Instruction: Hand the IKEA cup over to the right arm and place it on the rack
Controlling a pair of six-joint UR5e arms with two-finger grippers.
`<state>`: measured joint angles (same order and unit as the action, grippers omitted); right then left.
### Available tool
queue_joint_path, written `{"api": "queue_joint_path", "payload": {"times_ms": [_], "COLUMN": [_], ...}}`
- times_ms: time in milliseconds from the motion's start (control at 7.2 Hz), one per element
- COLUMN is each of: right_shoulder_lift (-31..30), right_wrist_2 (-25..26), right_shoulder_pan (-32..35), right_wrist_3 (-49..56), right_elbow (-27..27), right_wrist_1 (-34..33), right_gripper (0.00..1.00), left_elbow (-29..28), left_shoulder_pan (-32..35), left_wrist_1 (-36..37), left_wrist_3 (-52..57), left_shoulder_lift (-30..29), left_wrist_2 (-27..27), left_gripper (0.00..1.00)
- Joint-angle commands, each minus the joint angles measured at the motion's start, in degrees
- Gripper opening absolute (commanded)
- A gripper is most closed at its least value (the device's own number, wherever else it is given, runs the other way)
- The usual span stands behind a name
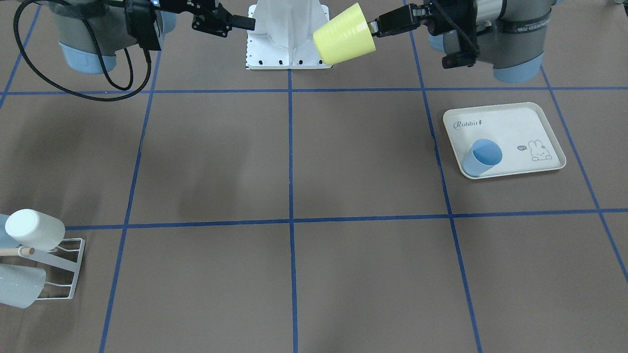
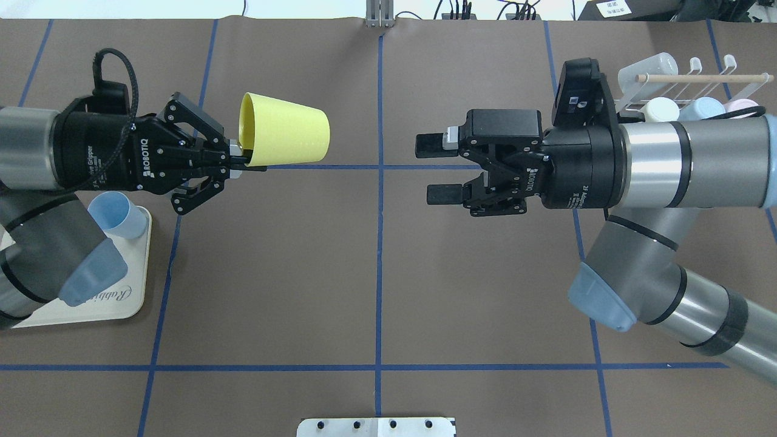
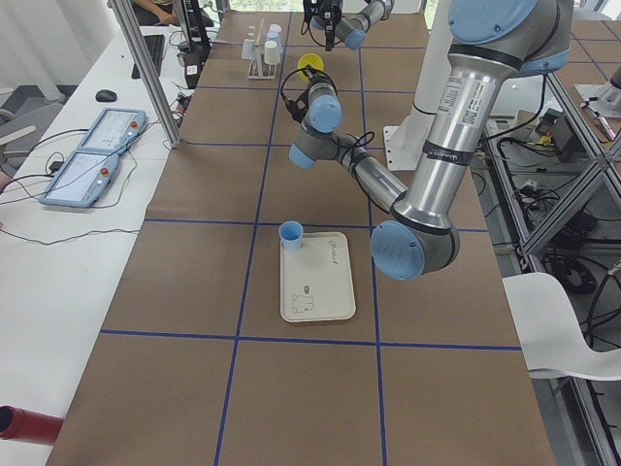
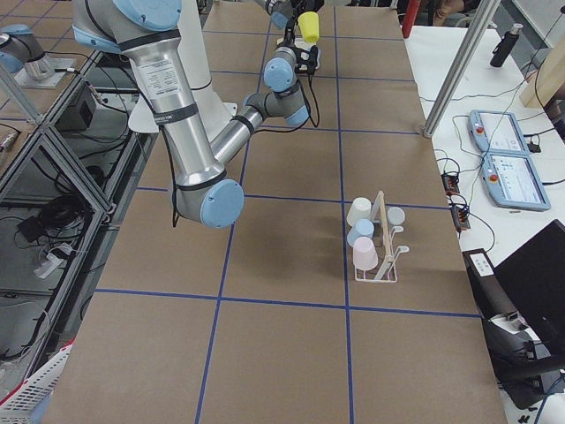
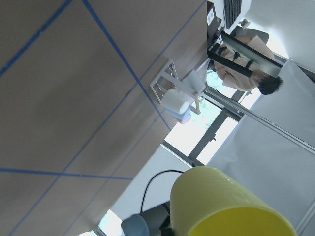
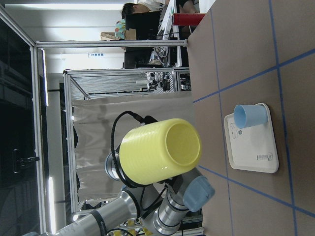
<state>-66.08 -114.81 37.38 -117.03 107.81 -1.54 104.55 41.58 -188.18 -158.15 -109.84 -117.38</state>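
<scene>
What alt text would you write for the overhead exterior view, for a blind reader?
The left end effector holds a yellow cup sideways by its rim, base pointing at the open right end effector across a gap. A blue cup stands on a tray at lower left; a rack is at upper right.

Grey arms (image 2: 698, 152), light-blue joint caps (image 2: 601, 300), black ROBOTIQ-marked grippers (image 2: 436, 169), braided cable (image 2: 113, 52).

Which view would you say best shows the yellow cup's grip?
Overhead exterior: the left gripper pinches the yellow cup by its rim. Front-facing shows this partly; wrist views hide the grip; side views, tiny.
</scene>
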Motion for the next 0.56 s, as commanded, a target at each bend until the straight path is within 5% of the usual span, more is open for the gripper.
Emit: {"api": "queue_joint_path", "payload": {"times_ms": [0, 416], "right_shoulder_lift": [0.4, 3.1], "right_wrist_2": [1.8, 4.0], "right_shoulder_pan": [-1.6, -5.1], "right_wrist_3": [0.0, 0.3], "right_elbow": [-0.1, -0.1], "right_wrist_1": [2.7, 3.8], "right_gripper": [0.98, 0.98], "left_elbow": [-0.1, 0.2], "left_shoulder_pan": [-8.1, -11.2], "left_wrist_1": [-11.0, -11.9], "left_wrist_3": [-7.1, -11.2], "left_shoulder_lift": [-1.5, -3.0], "left_wrist_2": [8.7, 13.5], "left_gripper": [0.0, 0.0]}}
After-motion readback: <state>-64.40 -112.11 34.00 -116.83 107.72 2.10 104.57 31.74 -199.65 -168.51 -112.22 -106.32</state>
